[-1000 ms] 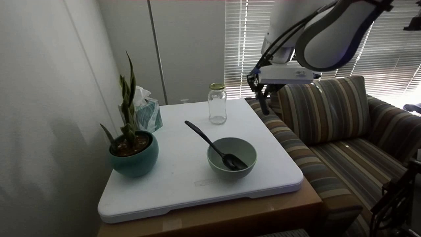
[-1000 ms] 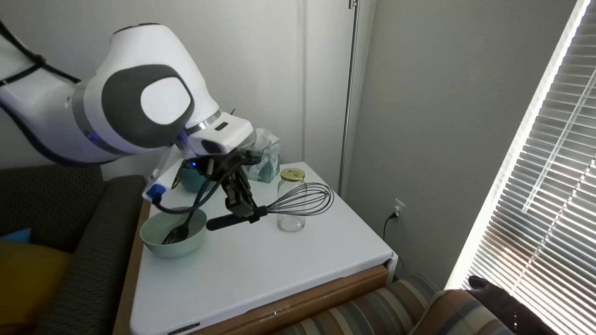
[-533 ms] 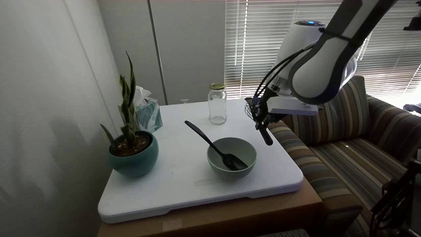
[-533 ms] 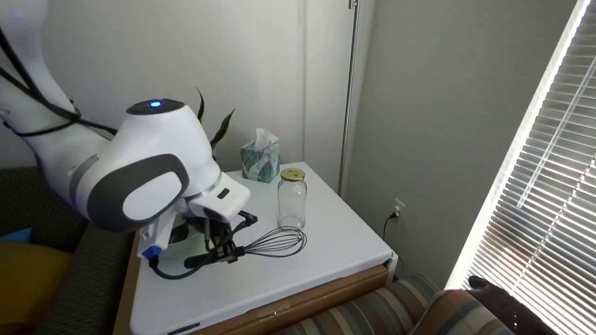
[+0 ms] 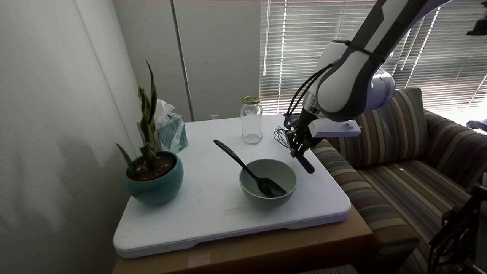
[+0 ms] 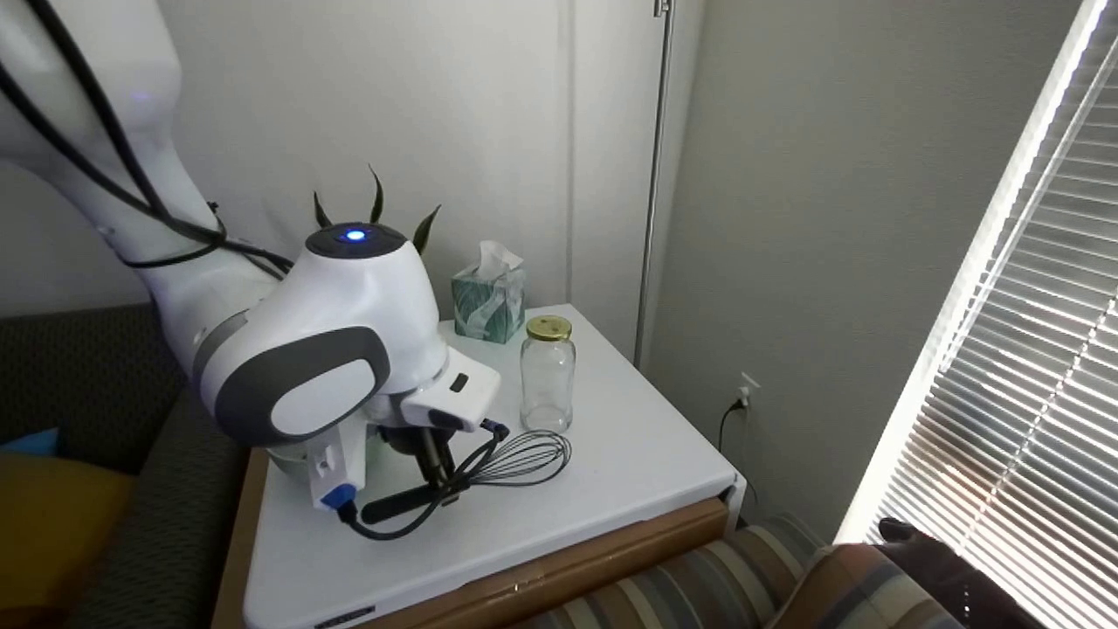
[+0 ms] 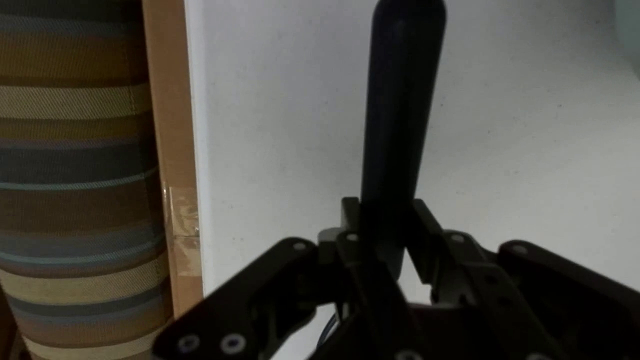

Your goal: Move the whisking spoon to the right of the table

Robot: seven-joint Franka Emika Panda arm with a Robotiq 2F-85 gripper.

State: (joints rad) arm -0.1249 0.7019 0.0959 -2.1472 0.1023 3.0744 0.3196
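The whisking spoon shows its dark handle [image 5: 305, 163] and wire-loop head [image 5: 281, 137] in an exterior view. In another exterior view its handle [image 6: 400, 504] and wire head [image 6: 531, 458] lie low over the white table top [image 6: 603, 507]. My gripper [image 5: 296, 150] is around the whisk's handle near the wire head. In the wrist view the fingers [image 7: 385, 215] are on both sides of the handle [image 7: 400, 105]. The whisk is over the table [image 5: 171, 228] near its edge beside the striped armchair. I cannot tell whether it touches the top.
A grey-green bowl [image 5: 262, 201] with a black spoon [image 5: 234, 156] in it stands close to the whisk handle. A glass jar [image 6: 548, 376] stands just beyond the wire head. A plant pot [image 5: 156, 190] and tissue box [image 5: 173, 133] are farther off. A striped armchair [image 5: 365, 198] borders the table.
My gripper has come down with the whisk from well above the table to close over its top. In the last half second it has shifted slightly over the table and started to open.
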